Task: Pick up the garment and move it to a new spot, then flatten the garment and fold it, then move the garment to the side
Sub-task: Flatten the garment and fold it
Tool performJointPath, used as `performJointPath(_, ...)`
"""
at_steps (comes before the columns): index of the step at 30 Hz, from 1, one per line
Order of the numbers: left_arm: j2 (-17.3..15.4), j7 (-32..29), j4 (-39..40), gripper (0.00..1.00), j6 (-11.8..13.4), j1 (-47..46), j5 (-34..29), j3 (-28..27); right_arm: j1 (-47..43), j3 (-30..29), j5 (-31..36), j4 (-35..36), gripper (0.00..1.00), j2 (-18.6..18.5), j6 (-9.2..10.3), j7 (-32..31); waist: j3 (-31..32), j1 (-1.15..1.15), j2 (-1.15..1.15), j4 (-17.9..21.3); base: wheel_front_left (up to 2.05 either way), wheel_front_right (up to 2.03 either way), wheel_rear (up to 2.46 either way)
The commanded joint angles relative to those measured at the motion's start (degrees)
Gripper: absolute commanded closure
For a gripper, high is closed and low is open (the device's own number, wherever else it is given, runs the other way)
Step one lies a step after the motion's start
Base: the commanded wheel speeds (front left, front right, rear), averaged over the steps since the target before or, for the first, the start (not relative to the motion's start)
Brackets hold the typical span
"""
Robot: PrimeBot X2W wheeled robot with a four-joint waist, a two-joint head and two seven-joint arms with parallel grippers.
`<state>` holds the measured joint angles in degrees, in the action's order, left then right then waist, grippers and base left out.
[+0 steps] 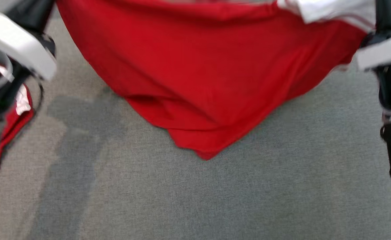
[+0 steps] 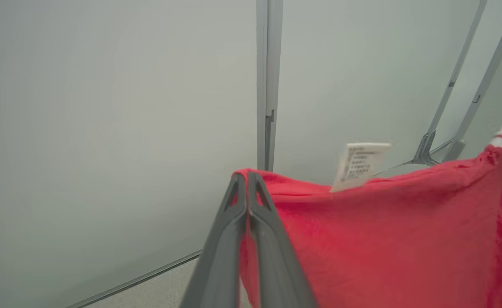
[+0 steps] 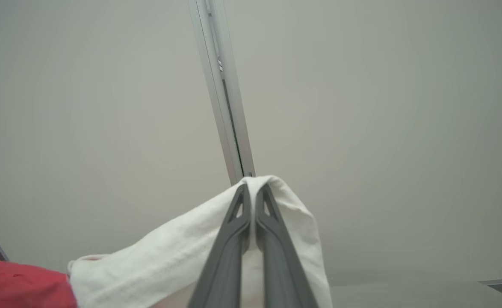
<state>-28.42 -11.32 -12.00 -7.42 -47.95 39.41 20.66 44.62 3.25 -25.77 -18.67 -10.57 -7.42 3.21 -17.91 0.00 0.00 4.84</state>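
Since the garment [image 1: 208,76] probably had to be spread flat before folding, it hung stretched between the two pincers, and its low point seemed to rest on the grey cloth surface [image 1: 215,206] beneath them. The left pincer [image 2: 247,176] was pressed together on a red edge, with a label [image 2: 362,164] just beside it. The right pincer [image 3: 253,187] pinched the white part [image 3: 182,252]. Beyond both stood pale wall panels [image 2: 105,128] and a grey post [image 2: 268,64].

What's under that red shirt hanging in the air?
Under the red garment lies a grey fabric surface. The stretch beneath its wide upper spread is covered from view.
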Motion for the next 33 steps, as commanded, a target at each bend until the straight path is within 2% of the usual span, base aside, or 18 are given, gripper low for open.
performJointPath(1,-1.29,0.58,-1.99,1.0,-0.06,-4.22,1.06,0.87,4.06,0.31,-0.47,-1.63,1.0,-0.22,-0.14,0.89,-3.96,0.0,0.0,-0.41,0.0,0.0,0.0)
performJointPath(12,-6.91,4.89,-16.24,1.0,-0.07,-31.15,8.13,9.44,31.9,1.16,1.11,-14.06,1.0,-2.05,-0.07,6.33,-14.87,0.0,0.0,-0.35,0.0,0.0,0.0)
performJointPath(21,-7.49,9.33,-26.43,1.0,-0.03,-49.2,9.78,13.42,51.83,-0.2,4.46,-24.95,1.0,-1.56,-0.07,9.42,-20.17,0.0,0.0,-0.51,0.0,0.0,0.0)
performJointPath(28,-6.38,11.86,-32.23,1.0,-0.02,-56.58,11.41,16.48,59.62,-1.78,8.05,-26.51,1.0,-1.17,-0.06,11.88,-21.81,0.0,0.0,-0.83,0.0,0.0,0.0)
performJointPath(33,-5.9,12.23,-34.08,1.0,-0.03,-57.88,15.36,20.51,59.31,-3.26,11.4,-24.16,1.0,0.7,-0.06,12.1,-22.37,0.0,0.0,-0.8,0.0,0.0,0.0)
